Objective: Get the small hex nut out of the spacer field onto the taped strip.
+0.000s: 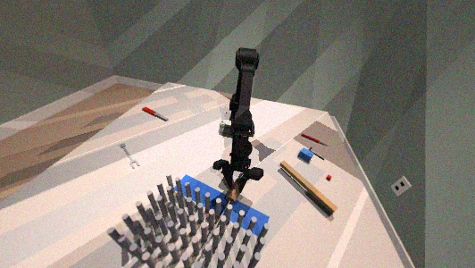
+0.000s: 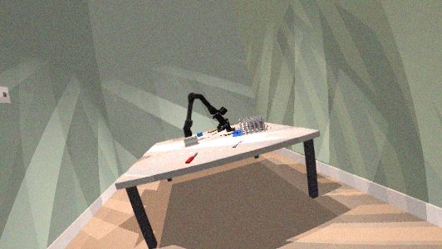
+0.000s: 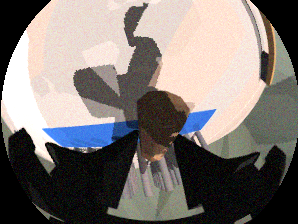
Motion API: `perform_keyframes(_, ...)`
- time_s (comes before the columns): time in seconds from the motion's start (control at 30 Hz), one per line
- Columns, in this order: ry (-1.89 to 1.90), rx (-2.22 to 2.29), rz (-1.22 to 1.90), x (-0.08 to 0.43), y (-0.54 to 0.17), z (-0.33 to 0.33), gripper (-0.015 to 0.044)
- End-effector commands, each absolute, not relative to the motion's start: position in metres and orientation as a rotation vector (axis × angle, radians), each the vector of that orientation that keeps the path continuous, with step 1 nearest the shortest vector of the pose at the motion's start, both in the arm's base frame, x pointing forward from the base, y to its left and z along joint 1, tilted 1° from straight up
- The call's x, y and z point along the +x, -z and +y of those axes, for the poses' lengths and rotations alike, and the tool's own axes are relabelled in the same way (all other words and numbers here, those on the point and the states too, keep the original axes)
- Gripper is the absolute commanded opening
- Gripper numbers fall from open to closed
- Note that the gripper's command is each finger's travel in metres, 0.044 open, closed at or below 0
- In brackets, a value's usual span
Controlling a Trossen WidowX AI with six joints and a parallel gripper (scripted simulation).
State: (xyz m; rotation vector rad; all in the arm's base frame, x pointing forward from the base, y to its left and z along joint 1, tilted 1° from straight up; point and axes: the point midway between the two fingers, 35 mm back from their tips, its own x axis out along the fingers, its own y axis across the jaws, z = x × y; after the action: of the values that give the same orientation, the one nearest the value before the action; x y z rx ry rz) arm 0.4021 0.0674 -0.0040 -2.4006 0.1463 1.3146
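Note:
My gripper (image 1: 232,189) (image 3: 156,135) is shut on the brown wooden handle (image 1: 232,195) (image 3: 162,117) of a thin tool, low over the blue taped strip (image 1: 192,182) (image 2: 237,133) (image 3: 80,135). In the top view the tool's thin dark shaft (image 1: 226,207) runs from the handle in among the standing grey spacers (image 1: 207,197) (image 2: 252,124) (image 3: 160,175). The shaft's far end is hidden or too fine to tell. The visible spacers stand upright in rows behind the strip. I cannot make out the hex nut in any view.
A wrench (image 1: 129,157) (image 2: 237,144) and a red-handled screwdriver (image 1: 154,113) (image 2: 190,158) lie on one side. On the other lie a long wooden bar (image 1: 309,188), a blue block (image 1: 305,154), a small red cube (image 1: 329,177) and another red-handled tool (image 1: 312,138). A pale box (image 2: 191,141) stands by the arm's base.

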Motion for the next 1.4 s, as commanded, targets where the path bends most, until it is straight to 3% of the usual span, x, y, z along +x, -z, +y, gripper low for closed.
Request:
perform_keyframes(0.0,-1.309,-2.406,0.137,0.404,0.005,0.068,0.0000)
perform_keyframes(1.37,-1.308,-2.405,0.141,0.393,0.020,0.072,0.0000)
